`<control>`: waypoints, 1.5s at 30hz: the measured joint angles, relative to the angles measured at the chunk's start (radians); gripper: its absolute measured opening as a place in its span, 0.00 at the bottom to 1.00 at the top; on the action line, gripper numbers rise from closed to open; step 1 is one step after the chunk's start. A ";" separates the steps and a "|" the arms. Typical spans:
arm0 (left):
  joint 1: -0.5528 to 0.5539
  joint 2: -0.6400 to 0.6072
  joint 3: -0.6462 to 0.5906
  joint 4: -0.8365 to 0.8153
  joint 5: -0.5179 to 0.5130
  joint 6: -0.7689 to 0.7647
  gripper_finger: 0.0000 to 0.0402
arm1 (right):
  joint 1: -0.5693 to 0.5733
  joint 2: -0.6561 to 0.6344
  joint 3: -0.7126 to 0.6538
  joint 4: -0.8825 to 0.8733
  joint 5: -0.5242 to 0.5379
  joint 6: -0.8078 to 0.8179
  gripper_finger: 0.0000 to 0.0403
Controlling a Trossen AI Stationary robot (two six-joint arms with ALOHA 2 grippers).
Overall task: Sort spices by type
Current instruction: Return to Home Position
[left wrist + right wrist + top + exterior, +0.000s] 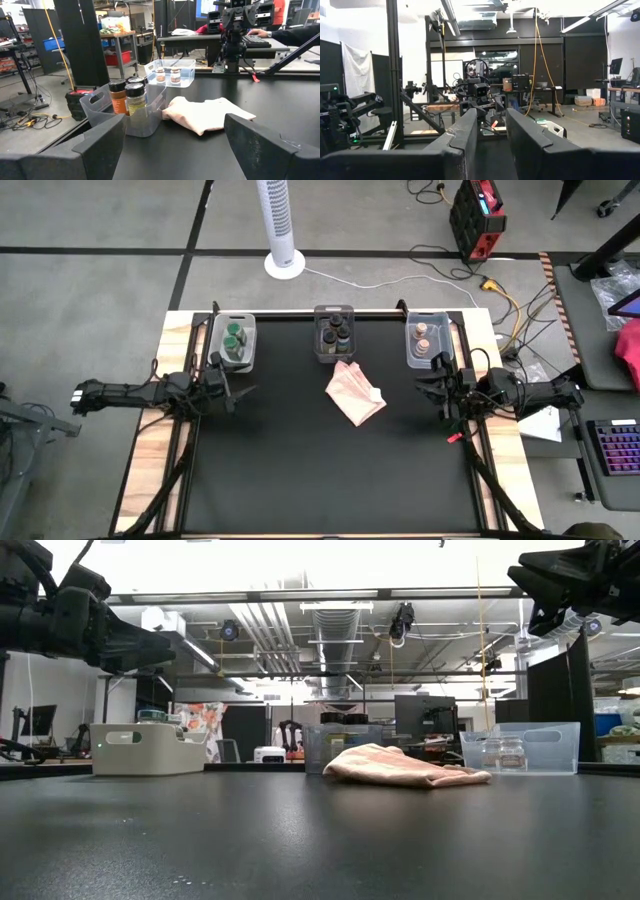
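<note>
While the dark fingers of the left gripper hang spread wide and empty left of the crumpled pink cloth, the right gripper, right of it, shows fingers narrowly parted, empty. Behind the cloth: small green-lidded jars in the white bin, dark-lidded jars in the smoky bin, tan-lidded jars in the clear bin.

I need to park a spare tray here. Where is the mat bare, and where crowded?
Bare: the near half of the black mat, from the pink cloth to the near edge, and the strips from the cloth to the left gripper and right gripper. Crowded: the far edge, with the white bin, middle bin and clear bin, the cloth just before the middle one.
</note>
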 joint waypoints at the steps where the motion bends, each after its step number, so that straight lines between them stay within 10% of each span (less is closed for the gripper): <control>1: 0.000 0.000 0.000 0.000 0.000 0.000 0.80 | 0.000 0.000 0.000 0.000 0.000 0.000 0.23; 45: 0.000 0.000 0.000 0.000 0.000 0.000 0.80 | 0.000 0.000 0.000 0.000 0.000 0.000 0.25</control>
